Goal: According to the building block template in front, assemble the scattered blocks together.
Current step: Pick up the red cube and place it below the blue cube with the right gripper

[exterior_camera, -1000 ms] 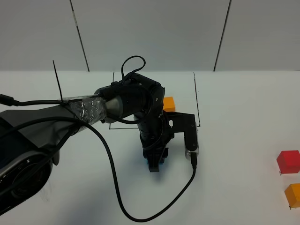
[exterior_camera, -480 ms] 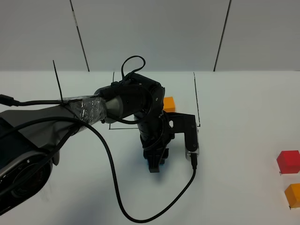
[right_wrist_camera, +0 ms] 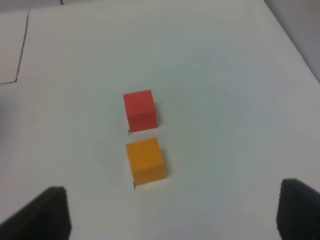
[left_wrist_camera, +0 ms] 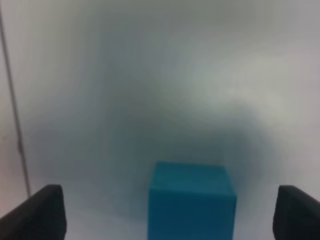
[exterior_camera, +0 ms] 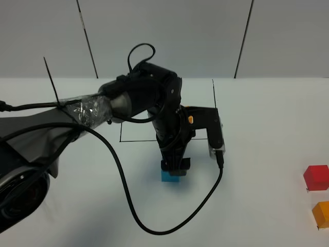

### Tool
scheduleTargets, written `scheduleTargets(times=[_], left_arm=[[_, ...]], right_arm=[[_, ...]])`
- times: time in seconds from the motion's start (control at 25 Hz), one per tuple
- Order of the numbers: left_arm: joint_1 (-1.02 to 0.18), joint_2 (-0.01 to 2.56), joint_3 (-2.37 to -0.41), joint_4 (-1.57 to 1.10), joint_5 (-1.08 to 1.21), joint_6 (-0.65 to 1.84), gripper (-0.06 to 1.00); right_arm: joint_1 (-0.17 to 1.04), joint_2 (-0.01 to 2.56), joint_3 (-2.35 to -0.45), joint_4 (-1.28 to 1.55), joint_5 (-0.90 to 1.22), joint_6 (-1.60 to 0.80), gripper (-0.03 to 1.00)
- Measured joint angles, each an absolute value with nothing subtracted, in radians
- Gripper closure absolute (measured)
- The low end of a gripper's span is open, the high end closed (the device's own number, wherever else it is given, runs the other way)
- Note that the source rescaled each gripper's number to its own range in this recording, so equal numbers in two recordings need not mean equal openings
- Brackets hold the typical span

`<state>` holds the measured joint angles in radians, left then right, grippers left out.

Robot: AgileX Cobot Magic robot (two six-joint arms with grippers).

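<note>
The blue cube (exterior_camera: 169, 176) rests on the white table just in front of the black drawn frame (exterior_camera: 134, 140). My left gripper (exterior_camera: 174, 165) hovers right above it, open. In the left wrist view the blue cube (left_wrist_camera: 191, 200) lies between the spread fingertips (left_wrist_camera: 46, 212), untouched. My arm hides the template cubes inside the frame, except a sliver of orange (exterior_camera: 190, 119). The red cube (exterior_camera: 316, 177) and the orange cube (exterior_camera: 322, 213) sit one behind the other at the far right. They show in the right wrist view as red (right_wrist_camera: 140, 110) and orange (right_wrist_camera: 145, 161), ahead of my open right gripper (right_wrist_camera: 172, 212).
A black cable (exterior_camera: 128, 200) loops from the left arm over the table in front of the blue cube. The frame's right side (exterior_camera: 214, 103) runs back toward the grey wall panels. One frame line (left_wrist_camera: 12, 100) shows in the left wrist view.
My left gripper has let go of the blue cube and risen, pulling back a little toward the frame. The cube now stands free on the table. The red and orange cubes have not moved.
</note>
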<state>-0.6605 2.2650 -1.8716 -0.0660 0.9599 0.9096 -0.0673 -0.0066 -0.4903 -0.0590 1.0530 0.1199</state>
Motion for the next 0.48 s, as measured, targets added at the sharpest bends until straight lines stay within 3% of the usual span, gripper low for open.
scheduleTargets(times=[0.2,0.48], left_arm=[[-0.661,2.161,-1.919,0.032,1.001,0.641,-0.02],[-0.624,2.019,-1.921,0.425,1.184,0.075,0.1]], right_arm=[[-0.067,-0.007,-0.49,-0.059,1.053,0.12,0.1],[-0.067,-0.007,-0.49,-0.059,1.053,0.12,0.1]])
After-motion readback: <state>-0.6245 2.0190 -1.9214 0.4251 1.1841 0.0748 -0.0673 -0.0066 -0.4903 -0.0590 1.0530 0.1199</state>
